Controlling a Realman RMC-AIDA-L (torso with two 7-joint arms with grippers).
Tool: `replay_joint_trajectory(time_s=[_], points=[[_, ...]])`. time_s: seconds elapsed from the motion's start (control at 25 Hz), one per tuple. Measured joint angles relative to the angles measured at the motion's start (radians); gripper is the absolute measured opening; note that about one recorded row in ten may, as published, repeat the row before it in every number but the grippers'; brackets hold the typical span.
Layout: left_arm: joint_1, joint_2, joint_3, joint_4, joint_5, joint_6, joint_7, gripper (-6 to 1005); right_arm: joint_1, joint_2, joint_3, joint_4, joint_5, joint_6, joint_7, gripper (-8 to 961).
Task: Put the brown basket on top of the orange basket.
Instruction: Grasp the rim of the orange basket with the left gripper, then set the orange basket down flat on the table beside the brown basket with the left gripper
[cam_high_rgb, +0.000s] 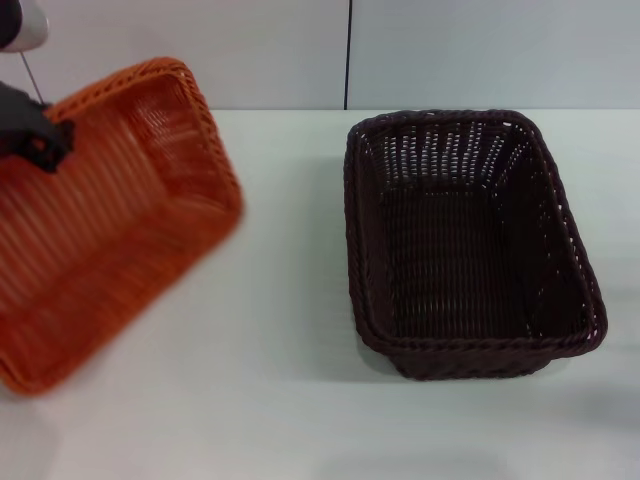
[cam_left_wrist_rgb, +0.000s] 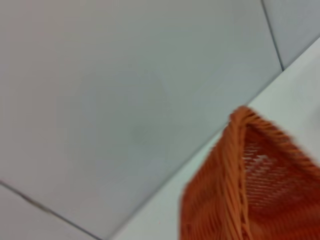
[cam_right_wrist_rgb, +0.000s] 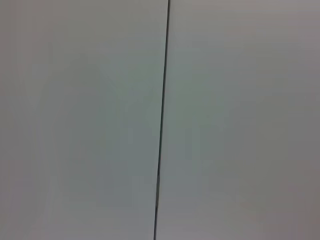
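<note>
The orange basket (cam_high_rgb: 110, 220) is tilted up at the left of the head view, its opening facing right and toward me, its lower end near the table's front left. My left gripper (cam_high_rgb: 42, 138) is shut on its upper left rim and holds it off the table. A corner of the orange basket also shows in the left wrist view (cam_left_wrist_rgb: 255, 185). The brown basket (cam_high_rgb: 465, 240) stands upright and empty on the white table (cam_high_rgb: 290, 380) at the right, apart from the orange one. My right gripper is out of view.
A pale wall with a dark vertical seam (cam_high_rgb: 349, 55) runs behind the table. The right wrist view shows only this wall and seam (cam_right_wrist_rgb: 162, 120). Bare table lies between the two baskets and in front of them.
</note>
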Motion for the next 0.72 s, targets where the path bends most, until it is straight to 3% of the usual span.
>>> replay_joint_trajectory(time_s=[0.24, 0.44, 0.6, 0.72], points=[[0.001, -0.002, -0.003, -0.142, -0.001, -0.077, 0.183, 173, -0.003, 0.001, 0.0, -0.008, 0.0, 0.011, 0.0, 685], [-0.014, -0.001, 0.0, -0.164, -0.001, -0.104, 0.246, 182, -0.007, 0.002, -0.001, -0.013, 0.0, 0.011, 0.0, 685], [-0.003, -0.004, 0.063, -0.164, -0.003, -0.116, 0.453, 189, -0.01, 0.003, -0.002, -0.016, 0.0, 0.013, 0.0, 685], [-0.007, -0.003, 0.072, -0.166, -0.003, -0.126, 0.474, 194, -0.011, 0.003, -0.002, -0.016, 0.0, 0.013, 0.0, 685]])
